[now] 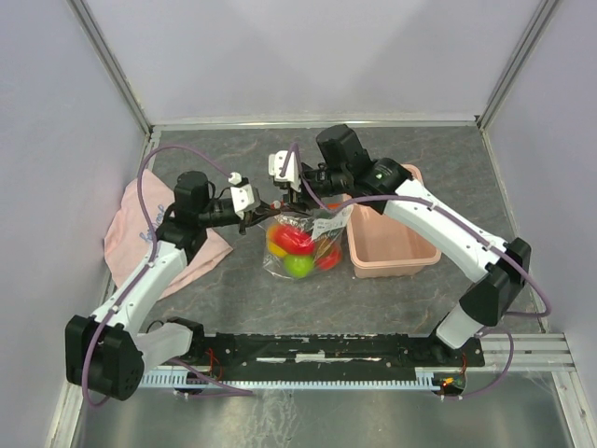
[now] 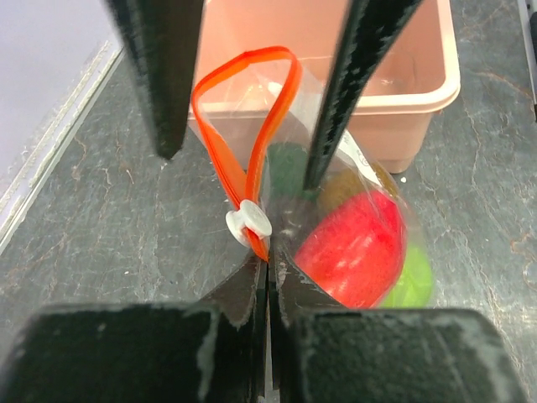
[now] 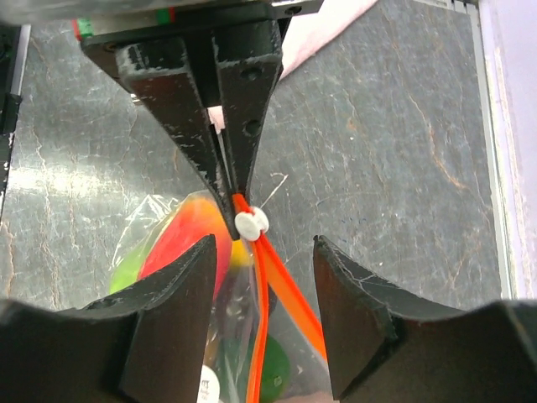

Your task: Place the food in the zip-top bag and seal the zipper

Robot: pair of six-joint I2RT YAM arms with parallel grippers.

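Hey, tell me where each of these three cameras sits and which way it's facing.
Top external: above and behind the arm bases, looking down at the table; both arms show, meeting over the zip-top bag.
Left wrist: faces the pink bin; own left gripper shut on the zipper, right gripper open beyond.
Right wrist: faces back at the left gripper; own open fingers frame the zipper.
Both wrist views share the white slider.

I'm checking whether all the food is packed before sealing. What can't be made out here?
- How many pieces of food the zip-top bag holds: top view, small and overlapping; left wrist view, the fingers of the left gripper cover the lower bag.
- Part of the pink bin's inside: top view, under the right arm.
- The bag's label print: top view, too small.
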